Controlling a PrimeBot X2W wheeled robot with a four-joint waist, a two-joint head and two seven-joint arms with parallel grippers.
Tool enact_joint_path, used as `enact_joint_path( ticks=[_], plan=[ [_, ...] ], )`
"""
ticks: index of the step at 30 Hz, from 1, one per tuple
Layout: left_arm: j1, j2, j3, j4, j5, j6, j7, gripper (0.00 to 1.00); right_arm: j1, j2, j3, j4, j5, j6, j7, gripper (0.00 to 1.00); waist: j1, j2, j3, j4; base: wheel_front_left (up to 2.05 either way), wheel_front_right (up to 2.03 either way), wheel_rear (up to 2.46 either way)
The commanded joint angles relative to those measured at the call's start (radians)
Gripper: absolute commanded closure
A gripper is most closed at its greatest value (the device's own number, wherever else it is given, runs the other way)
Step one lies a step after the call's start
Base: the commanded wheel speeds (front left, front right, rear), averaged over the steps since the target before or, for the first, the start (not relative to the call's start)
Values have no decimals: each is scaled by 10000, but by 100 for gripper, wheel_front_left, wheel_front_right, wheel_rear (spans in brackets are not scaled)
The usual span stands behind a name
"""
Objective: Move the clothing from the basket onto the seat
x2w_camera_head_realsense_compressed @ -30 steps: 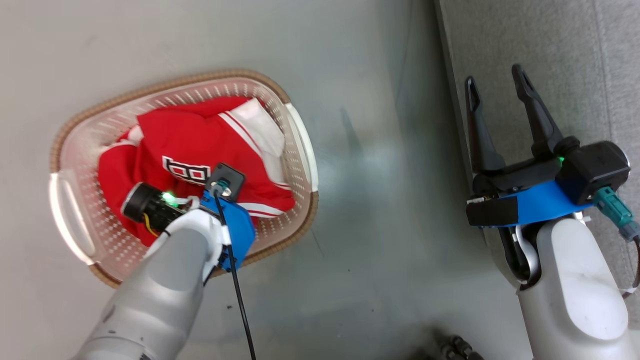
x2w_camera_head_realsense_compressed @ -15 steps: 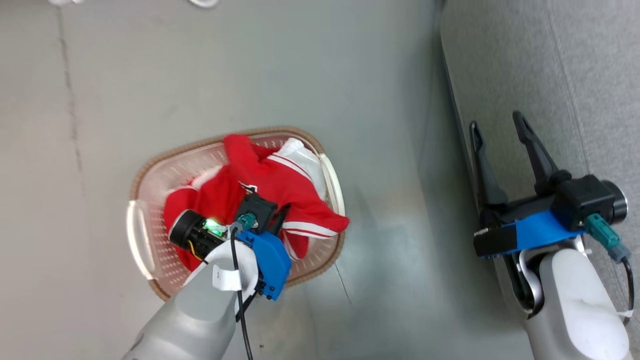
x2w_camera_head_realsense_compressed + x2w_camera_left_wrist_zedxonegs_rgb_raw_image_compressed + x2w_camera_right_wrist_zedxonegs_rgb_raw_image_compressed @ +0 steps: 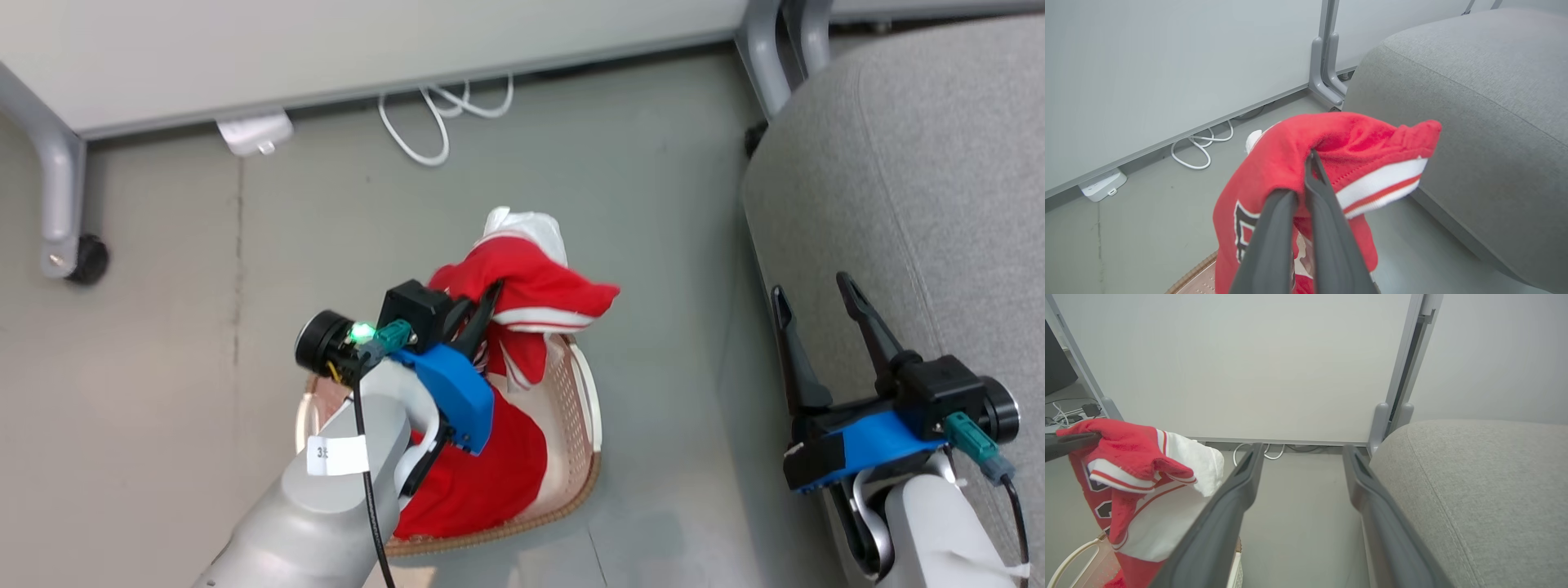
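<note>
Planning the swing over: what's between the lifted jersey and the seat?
Bare grey floor, in the head view; the jersey, pinched by the left gripper, hangs apart from the seat.

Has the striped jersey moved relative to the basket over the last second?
Yes. Pinched in the left tool, the jersey now hangs above the basket rim, mostly lifted out; a second ago it lay flat inside. The camera also shifted.

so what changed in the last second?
Left end effector, shut on the jersey, has raised it above the basket; more red fabric stays inside. Right end effector stays open beside the seat. The head camera tilted up, so the framing shifted.
</note>
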Motion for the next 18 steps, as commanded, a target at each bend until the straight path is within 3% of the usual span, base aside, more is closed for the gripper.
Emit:
enact_joint_path(
  ticks=[1, 18],
  plan=[
    [58, 17, 114, -167, 74, 87, -51, 100, 172, -53, -22, 26, 19, 1, -38, 0, 2, -1, -398, 195, 0, 0, 0],
    [-222, -101, 1126, -2209, 780, 164, -52, 100, 1174, 147, 10, 263, 53, 1, -38, 0, 2, -1, -2104, 313, 0, 0, 0]
  ],
)
